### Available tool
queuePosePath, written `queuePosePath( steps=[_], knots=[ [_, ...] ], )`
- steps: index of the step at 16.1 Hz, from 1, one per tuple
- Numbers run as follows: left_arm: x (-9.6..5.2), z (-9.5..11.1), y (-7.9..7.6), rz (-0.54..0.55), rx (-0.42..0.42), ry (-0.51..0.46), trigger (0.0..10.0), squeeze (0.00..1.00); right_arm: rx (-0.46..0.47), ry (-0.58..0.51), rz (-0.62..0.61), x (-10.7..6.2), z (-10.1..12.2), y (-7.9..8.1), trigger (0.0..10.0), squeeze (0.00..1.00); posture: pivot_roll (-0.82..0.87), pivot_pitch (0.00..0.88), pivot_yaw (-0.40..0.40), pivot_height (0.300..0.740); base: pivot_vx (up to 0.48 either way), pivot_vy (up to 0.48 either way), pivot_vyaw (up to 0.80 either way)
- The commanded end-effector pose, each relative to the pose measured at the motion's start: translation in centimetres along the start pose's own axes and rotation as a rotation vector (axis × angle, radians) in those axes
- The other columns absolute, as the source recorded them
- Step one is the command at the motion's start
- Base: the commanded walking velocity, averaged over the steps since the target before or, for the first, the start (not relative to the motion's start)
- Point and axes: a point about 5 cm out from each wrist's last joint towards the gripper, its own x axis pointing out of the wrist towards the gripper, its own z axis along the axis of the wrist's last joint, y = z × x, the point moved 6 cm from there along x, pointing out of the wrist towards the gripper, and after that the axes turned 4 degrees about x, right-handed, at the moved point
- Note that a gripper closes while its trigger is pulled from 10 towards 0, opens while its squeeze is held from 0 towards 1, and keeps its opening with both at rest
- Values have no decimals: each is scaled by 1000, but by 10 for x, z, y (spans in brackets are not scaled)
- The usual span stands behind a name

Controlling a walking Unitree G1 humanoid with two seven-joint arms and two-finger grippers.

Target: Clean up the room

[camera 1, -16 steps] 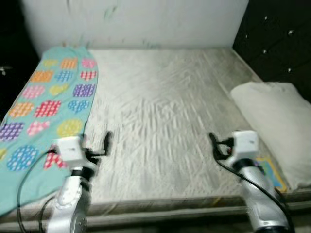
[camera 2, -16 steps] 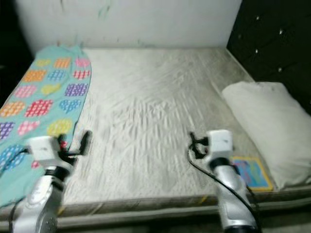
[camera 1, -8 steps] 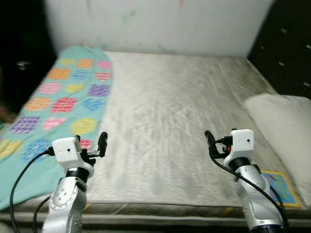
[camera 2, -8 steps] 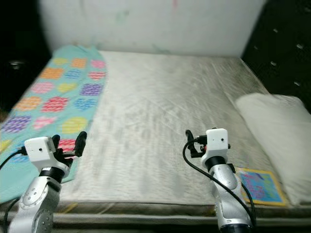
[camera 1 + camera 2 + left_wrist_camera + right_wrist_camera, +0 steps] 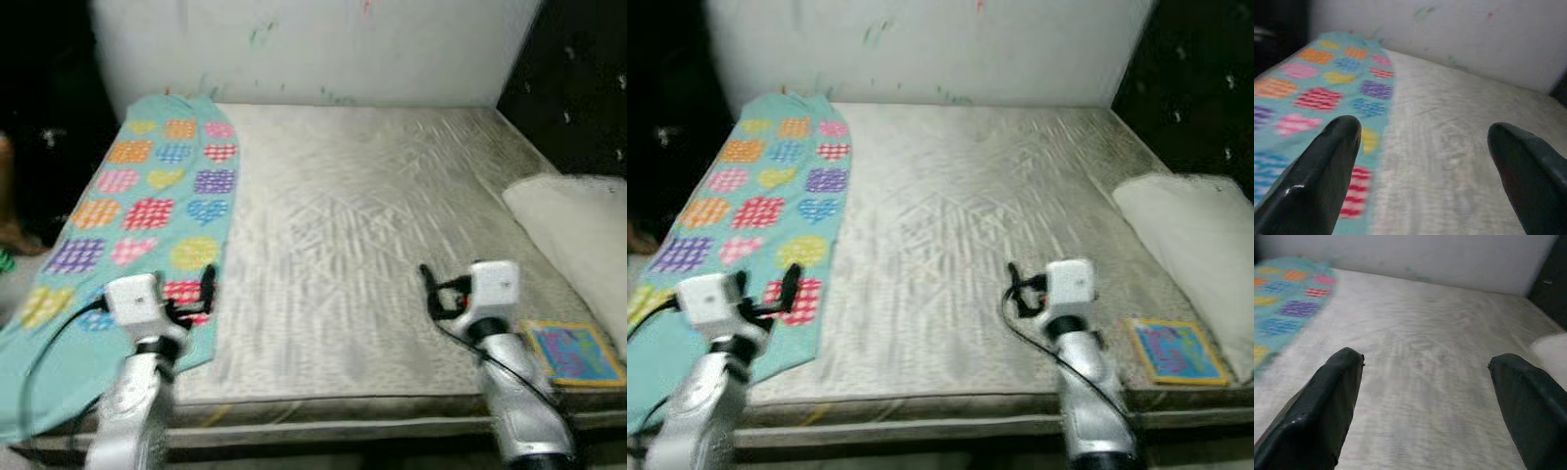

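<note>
A teal blanket [image 5: 147, 196] with colourful hearts lies along the left side of a bare grey mattress [image 5: 362, 196]. A white pillow [image 5: 578, 220] rests at the right edge, and a small colourful book [image 5: 573, 352] lies near the front right corner. My left gripper [image 5: 204, 291] hovers open over the blanket's near end, its fingers [image 5: 1327, 171] wide apart with nothing between them. My right gripper [image 5: 428, 289] hangs open above the bare mattress, left of the book, and is also empty.
A white wall [image 5: 313, 49] runs behind the bed and a dark padded headboard [image 5: 578, 88] stands on the right. The left side is dark; a person's leg [image 5: 8, 196] seems to show at the far left edge. The mattress front edge [image 5: 343, 411] is close below.
The whole view has shifted, so the camera has moved: more of the blanket's near end and the left side show. Both arms have moved with the camera, grippers still open.
</note>
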Motion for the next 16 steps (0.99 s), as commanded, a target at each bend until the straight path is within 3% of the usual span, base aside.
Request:
queuePosePath(
  steps=[1,16],
  knots=[
    [2,3,-2,1,-2,-7,10000,0,-19,-11,1,0,4,-3,10000,0,-25,31,-20,740,0,480,0],
    [6,5,-1,4,17,-10,10000,0,-43,-24,29,3,5,5,10000,0,-20,26,-13,740,0,448,0]
  ],
)
